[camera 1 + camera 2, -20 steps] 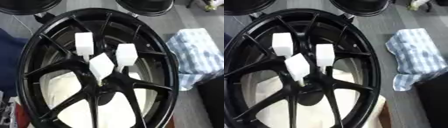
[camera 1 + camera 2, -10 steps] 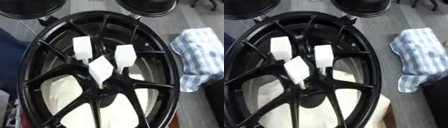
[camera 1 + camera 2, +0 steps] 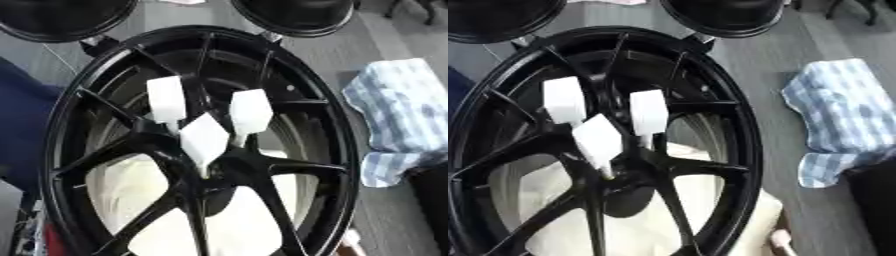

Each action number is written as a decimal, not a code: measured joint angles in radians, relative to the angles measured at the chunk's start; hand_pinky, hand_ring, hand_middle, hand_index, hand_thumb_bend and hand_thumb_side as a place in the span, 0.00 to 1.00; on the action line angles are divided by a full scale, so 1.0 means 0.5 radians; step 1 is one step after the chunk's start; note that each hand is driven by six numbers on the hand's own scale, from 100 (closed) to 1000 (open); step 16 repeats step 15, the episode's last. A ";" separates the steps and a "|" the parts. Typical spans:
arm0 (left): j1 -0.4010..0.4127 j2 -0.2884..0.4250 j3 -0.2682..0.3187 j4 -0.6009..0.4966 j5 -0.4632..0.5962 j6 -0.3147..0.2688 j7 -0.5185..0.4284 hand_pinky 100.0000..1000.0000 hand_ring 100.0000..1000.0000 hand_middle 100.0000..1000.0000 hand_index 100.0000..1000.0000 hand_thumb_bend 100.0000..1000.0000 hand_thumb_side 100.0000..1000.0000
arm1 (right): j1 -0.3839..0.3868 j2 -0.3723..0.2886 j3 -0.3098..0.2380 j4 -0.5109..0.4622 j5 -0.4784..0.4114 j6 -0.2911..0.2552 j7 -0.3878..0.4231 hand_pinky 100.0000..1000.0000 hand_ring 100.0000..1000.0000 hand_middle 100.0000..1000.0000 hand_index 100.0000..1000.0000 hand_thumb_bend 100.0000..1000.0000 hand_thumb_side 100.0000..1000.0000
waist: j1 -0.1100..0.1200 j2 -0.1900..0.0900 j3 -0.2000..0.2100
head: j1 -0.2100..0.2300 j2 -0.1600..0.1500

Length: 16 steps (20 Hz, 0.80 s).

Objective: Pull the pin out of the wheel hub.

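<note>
Three white-headed pins (image 3: 204,139) are seen standing in the centre of a black spoked wheel (image 3: 337,125). A checked cloth (image 3: 842,117) lies beside its right rim. The tip of a hand is in view.

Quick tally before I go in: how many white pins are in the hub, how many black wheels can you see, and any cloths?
White pins: 3
Black wheels: 3, the near wheel and two partly in view at the top
Checked cloths: 1
Total: 7
The tip of a robot hand is in view.
</note>
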 measured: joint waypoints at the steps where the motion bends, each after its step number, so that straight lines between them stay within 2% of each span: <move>1: -0.001 0.000 0.000 0.000 0.001 0.001 -0.002 0.83 0.60 0.61 0.72 0.00 0.76 | -0.008 0.001 0.018 -0.048 -0.012 -0.009 -0.029 0.84 0.73 0.69 0.59 0.19 0.26 | 0.001 0.000 0.002 | -0.001 0.000; 7: -0.004 0.000 -0.011 0.000 0.014 0.005 -0.017 0.83 0.60 0.61 0.72 0.00 0.76 | -0.051 0.005 0.154 -0.335 -0.075 -0.004 -0.134 0.83 0.68 0.63 0.54 0.12 0.25 | 0.001 0.000 0.013 | -0.011 0.000; 11: -0.014 0.000 -0.017 0.000 0.020 0.005 -0.026 0.83 0.60 0.61 0.72 0.00 0.76 | -0.159 0.020 0.254 -0.506 -0.124 0.037 -0.132 0.83 0.67 0.62 0.52 0.09 0.25 | 0.008 0.000 0.023 | -0.020 -0.002; 16: -0.018 0.000 -0.025 0.000 0.028 0.002 -0.039 0.83 0.59 0.61 0.72 0.00 0.75 | -0.248 0.055 0.321 -0.571 -0.166 0.102 -0.095 0.83 0.67 0.62 0.52 0.08 0.26 | 0.010 0.000 0.030 | -0.020 -0.015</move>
